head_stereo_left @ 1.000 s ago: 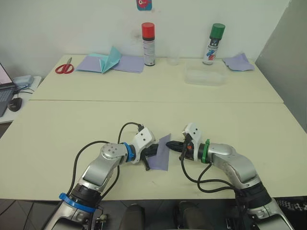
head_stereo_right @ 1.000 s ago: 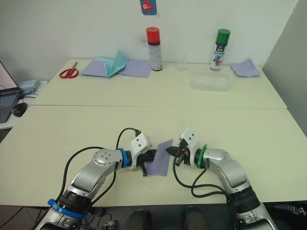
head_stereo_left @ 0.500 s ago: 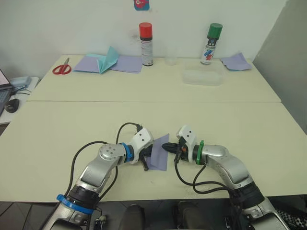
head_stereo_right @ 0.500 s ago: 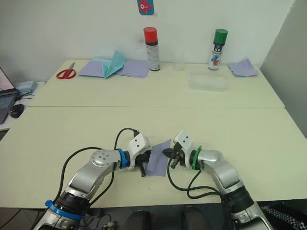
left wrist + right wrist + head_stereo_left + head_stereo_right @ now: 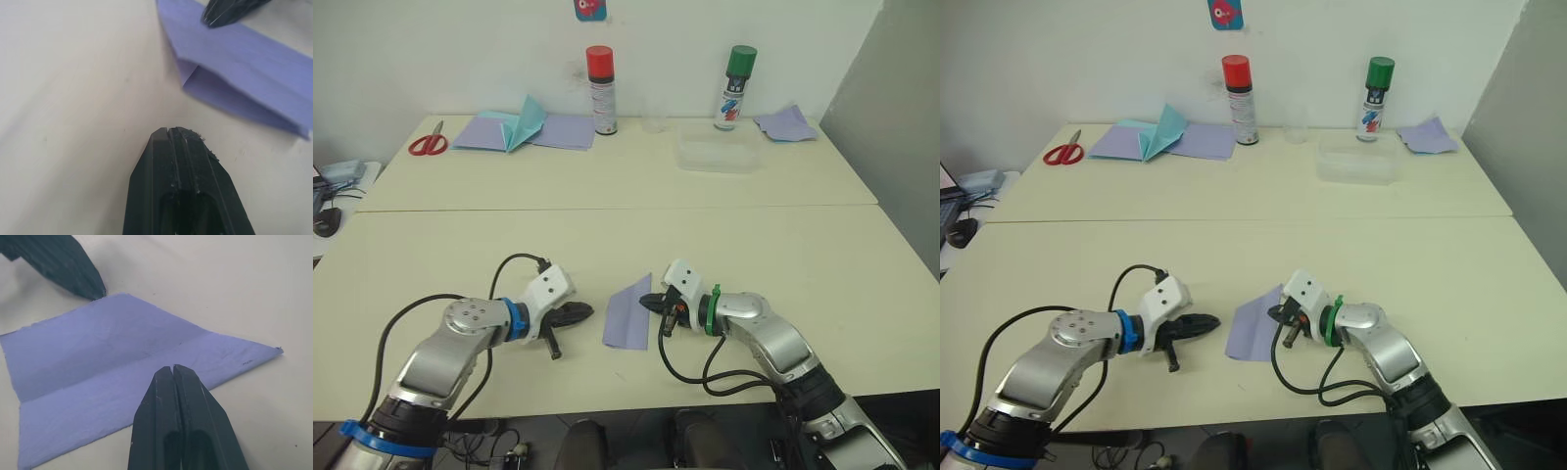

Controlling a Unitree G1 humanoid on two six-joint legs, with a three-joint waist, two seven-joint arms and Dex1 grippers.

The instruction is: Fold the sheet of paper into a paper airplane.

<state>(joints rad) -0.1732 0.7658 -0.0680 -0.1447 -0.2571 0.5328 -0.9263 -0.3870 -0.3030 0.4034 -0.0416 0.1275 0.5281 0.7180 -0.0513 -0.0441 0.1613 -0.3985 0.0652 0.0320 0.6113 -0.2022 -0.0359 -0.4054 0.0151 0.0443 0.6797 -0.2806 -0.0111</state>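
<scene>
While both hands' fingers stay together, left hand (image 5: 579,312) clears the sheet of paper (image 5: 628,314).

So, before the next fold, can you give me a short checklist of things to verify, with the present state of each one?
1. Sheet of paper lies on the near table, partly folded, one flap raised: ok.
2. Right claw is at the sheet's right edge, fingers closed together; the right wrist view shows its tip over the sheet, but contact is unclear: cannot tell.
3. Left claw is closed and apart from the sheet, with bare table between them: not ok for holding the paper down.
4. Sheet is pinned against sliding: cannot tell.
5. Scissors, spray cans and plastic tray stand far away on the back table: ok.
</scene>
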